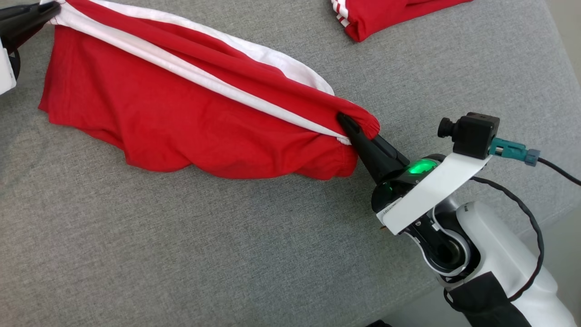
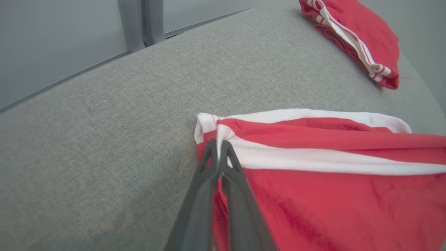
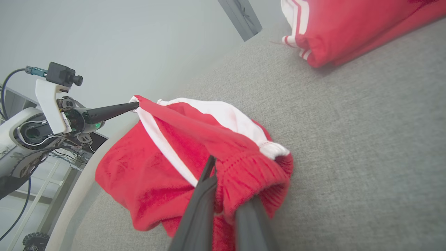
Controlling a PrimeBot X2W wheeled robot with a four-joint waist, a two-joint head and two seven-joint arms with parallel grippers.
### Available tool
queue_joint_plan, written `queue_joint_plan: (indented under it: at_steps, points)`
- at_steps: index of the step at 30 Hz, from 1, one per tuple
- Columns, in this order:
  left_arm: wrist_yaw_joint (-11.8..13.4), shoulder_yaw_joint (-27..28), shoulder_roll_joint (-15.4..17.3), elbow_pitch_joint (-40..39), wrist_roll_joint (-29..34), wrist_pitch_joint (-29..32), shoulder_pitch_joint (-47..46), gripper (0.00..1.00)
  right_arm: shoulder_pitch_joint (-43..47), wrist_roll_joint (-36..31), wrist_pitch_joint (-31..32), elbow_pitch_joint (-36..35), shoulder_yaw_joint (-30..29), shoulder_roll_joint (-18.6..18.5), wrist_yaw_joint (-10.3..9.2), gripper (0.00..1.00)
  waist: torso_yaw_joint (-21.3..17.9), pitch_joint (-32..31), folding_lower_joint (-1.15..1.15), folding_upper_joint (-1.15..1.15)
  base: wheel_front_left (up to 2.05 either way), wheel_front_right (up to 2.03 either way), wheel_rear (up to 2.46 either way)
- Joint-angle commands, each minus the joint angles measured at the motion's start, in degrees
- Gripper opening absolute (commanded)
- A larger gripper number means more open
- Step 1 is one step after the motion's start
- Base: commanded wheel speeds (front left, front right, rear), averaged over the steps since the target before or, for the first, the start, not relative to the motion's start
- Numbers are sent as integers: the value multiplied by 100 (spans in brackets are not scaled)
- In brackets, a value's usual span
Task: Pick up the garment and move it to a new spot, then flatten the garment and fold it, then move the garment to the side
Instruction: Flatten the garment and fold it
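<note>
The garment [image 1: 190, 109] is a pair of red shorts with white side stripes, stretched across the grey cushion between my two grippers. My left gripper [image 1: 50, 11] is shut on its hem corner at the upper left; in the left wrist view the left gripper [image 2: 218, 148] pinches the white-striped edge of the garment [image 2: 331, 181]. My right gripper [image 1: 352, 129] is shut on the elastic waistband at the right. In the right wrist view the right gripper [image 3: 223, 167] holds the bunched waistband of the garment [image 3: 167, 167], and the left gripper [image 3: 134, 104] shows at the far corner.
A second folded red garment [image 1: 386, 16] with white stripes lies at the far edge of the grey cushion [image 1: 227, 236]; it also shows as the folded garment [image 2: 359, 38] and folded garment [image 3: 348, 28]. The cushion's right edge [image 1: 563, 91] drops off beside my right arm.
</note>
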Motion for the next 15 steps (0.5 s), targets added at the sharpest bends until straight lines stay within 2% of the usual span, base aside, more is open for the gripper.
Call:
queue_joint_plan:
  at_steps: [1, 2, 3, 4, 5, 6, 7, 15]
  points:
    - [-31, -7, -14, 93, 45, -15, -105, 0, -55, 35, -97, 72, 34, -26, 0, 4, -24, -5, 0, 0, 0, 0, 0]
    - [-37, -18, -25, 126, 51, -15, -106, 0, -85, 40, -118, 93, 46, -30, 0, 10, -30, -9, 0, 0, 0, 0, 0]
    - [-32, -26, -35, 157, 52, -19, -109, 14, -117, 44, -150, 126, 62, -34, 0, 17, -33, -13, 0, 0, 0, 0, 0]
    - [-43, -32, -53, 178, 47, -22, -110, 38, -139, 44, -160, 162, 85, -33, 0, 24, -34, -19, 0, 0, 0, 0, 0]
    - [-51, -39, -76, 198, 38, -21, -109, 87, -146, 47, -189, 197, 110, -27, 0, 35, -32, -28, 0, 0, 0, 0, 0]
    - [-50, -41, -104, 216, 16, -18, -105, 100, -145, 49, -201, 225, 131, -23, 0, 60, -28, -39, 0, 0, 0, 0, 0]
    - [-58, -43, -131, 229, -19, -4, -96, 100, -154, 51, -205, 253, 151, -24, 0, 100, -21, -57, 0, 0, 0, 0, 0]
    - [-106, -93, -175, 238, -183, -5, 111, 100, -193, 29, -395, 430, 159, -140, 1, 100, 77, -340, 0, 0, 0, 0, 0]
